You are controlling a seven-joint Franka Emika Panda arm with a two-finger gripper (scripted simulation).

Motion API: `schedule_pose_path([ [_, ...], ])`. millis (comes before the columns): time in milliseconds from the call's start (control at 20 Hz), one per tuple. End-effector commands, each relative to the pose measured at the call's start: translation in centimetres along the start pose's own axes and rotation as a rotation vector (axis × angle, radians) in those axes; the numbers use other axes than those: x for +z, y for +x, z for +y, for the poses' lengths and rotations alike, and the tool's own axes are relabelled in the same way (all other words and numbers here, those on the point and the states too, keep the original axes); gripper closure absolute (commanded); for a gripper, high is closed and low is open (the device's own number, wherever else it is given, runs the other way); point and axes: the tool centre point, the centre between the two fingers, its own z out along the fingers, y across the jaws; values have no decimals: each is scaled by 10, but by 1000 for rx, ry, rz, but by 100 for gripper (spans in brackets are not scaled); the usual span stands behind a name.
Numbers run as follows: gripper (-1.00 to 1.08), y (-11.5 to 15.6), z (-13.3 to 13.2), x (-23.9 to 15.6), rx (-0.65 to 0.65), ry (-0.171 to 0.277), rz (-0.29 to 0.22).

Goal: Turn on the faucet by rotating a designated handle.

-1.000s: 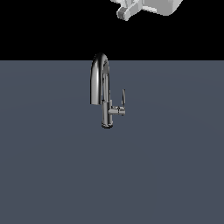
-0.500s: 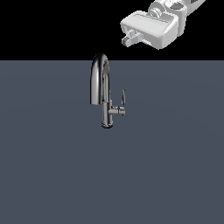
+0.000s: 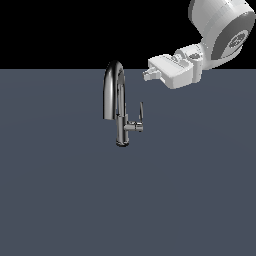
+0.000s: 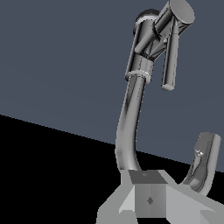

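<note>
The chrome faucet (image 3: 116,100) stands upright on the dark grey surface, with its arched spout bending toward the exterior view's left. The handle (image 3: 141,112), a thin flat blade, stands upright on a short stub to the right of the post. My gripper (image 3: 148,75) hangs above and slightly right of the handle, level with the top of the spout, touching nothing. In the wrist view the faucet (image 4: 131,122) and the handle (image 4: 170,61) lie ahead of my gripper (image 4: 175,181). Its fingers (image 4: 203,162) are closed together and hold nothing.
The grey surface (image 3: 60,190) stretches flat around the faucet. My white arm (image 3: 225,25) reaches in from the exterior view's upper right. The background above the surface is black.
My arm has come down from the exterior view's top edge and moved slightly right. The gripper is now close to the spout's top, above the handle. The faucet and handle have not moved.
</note>
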Motion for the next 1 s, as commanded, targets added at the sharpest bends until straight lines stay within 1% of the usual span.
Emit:
schedule_pose_path([
  [0, 108, 22, -2, 3, 58, 59, -54],
  [250, 108, 58, -4, 13, 157, 159, -146],
  [500, 108, 84, -3, 22, 229, 231, -212],
  [750, 108, 100, -2, 30, 272, 275, -252],
  [950, 108, 105, -1, 32, 286, 289, -265],
])
